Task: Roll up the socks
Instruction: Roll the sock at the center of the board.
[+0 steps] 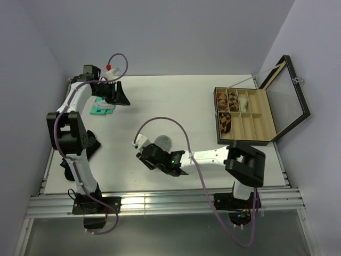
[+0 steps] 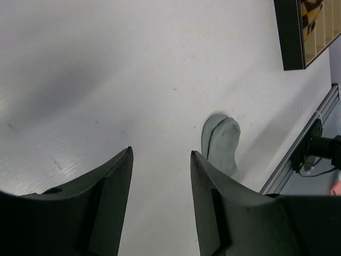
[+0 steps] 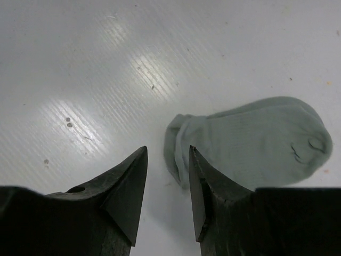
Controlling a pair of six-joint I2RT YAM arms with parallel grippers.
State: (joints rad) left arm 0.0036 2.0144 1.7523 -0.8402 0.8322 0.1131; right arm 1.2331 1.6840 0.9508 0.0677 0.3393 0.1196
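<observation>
Right wrist view: right gripper (image 3: 168, 152), jaws apart, nothing between them, above the table (image 3: 80, 64). Grey sock (image 3: 256, 141) lies flat just beside one finger. Its near end shows beyond the gap between the fingertips, but whether they touch cannot be told.

Left wrist view: left gripper (image 2: 162, 153), jaws apart, nothing between them. The sock shows well beyond the fingers, and the frame cuts off all but a corner of the case.

Top view:
- The right arm covers part of the sock near the table's middle.
- Teal packet (image 1: 101, 109), partly hidden under the left gripper.
- Dark shape (image 1: 91, 143) beside the left arm: cloth or arm part, cannot tell.
- Case (image 1: 250, 114), far right, lid (image 1: 287, 96) raised, divided into compartments. The left compartments hold patterned rolls (image 1: 225, 104), and one holds a white item (image 1: 244, 101) too small to make out.
</observation>
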